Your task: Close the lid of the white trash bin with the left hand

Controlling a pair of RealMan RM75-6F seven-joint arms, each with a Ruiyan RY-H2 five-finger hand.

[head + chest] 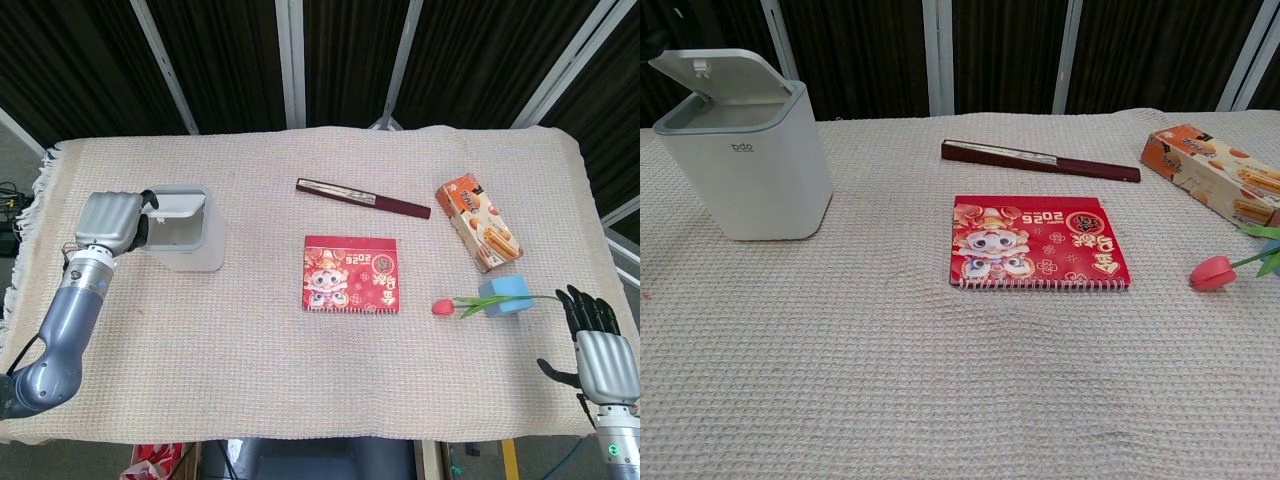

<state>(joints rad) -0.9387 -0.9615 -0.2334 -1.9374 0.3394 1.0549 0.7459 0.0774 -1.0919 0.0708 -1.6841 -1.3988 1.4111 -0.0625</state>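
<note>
Chest view: lid (720, 75) hung part-raised over white trash bin (750, 170); my left hand (105, 220), clenched empty at its 9 o'clock, pressed it; right hand (600, 350) idle, released.

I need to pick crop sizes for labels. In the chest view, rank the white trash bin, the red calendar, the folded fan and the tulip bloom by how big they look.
1. white trash bin, though it is near the camera's left side
2. red calendar
3. folded fan, long but thin
4. tulip bloom

One bin (187, 231) – calendar (352, 274) – fan (362, 198) – snack box (479, 223) – tulip (480, 302) – blue block (505, 296).
</note>
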